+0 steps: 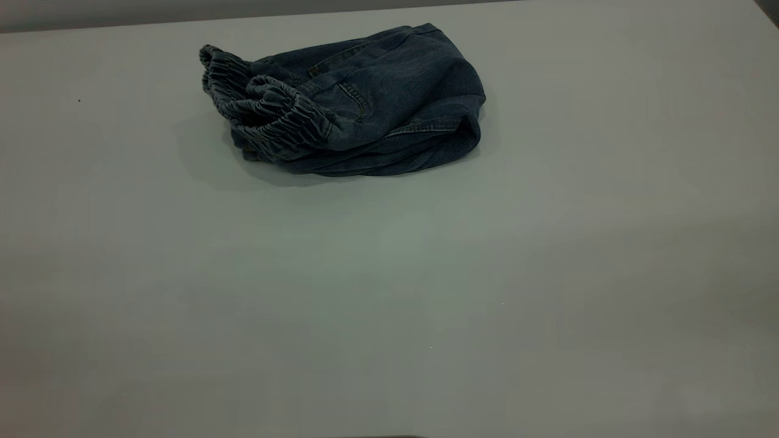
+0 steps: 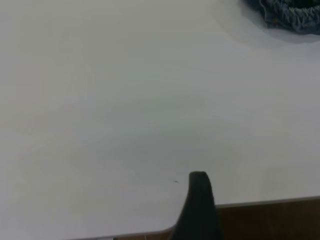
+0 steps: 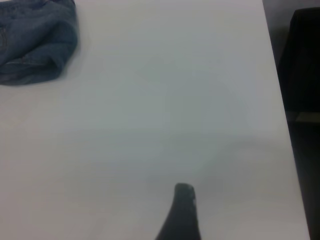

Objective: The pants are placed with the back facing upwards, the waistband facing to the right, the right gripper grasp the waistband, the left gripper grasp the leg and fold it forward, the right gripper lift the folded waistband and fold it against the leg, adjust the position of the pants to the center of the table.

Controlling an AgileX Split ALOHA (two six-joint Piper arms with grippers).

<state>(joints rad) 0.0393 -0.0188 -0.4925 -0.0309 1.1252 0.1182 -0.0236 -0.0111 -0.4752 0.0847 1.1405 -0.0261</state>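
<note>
The pants (image 1: 347,103) lie as a folded denim bundle at the back middle of the white table (image 1: 389,292). Their gathered elastic waistband (image 1: 255,103) is on the bundle's left side, and a back pocket faces up. The printed leg is hidden inside the fold. Neither arm appears in the exterior view. The left gripper (image 2: 245,192) hovers over bare table near its edge, far from the pants (image 2: 292,12); one dark fingertip (image 2: 199,180) shows, with nothing held. The right gripper (image 3: 225,200) is likewise over bare table, away from the pants (image 3: 35,42), open and holding nothing.
The table's edge (image 2: 270,202) runs close by the left gripper, with a brown surface below it. A dark object (image 3: 305,60) stands beyond the table's side edge by the right gripper. Bare white tabletop surrounds the pants.
</note>
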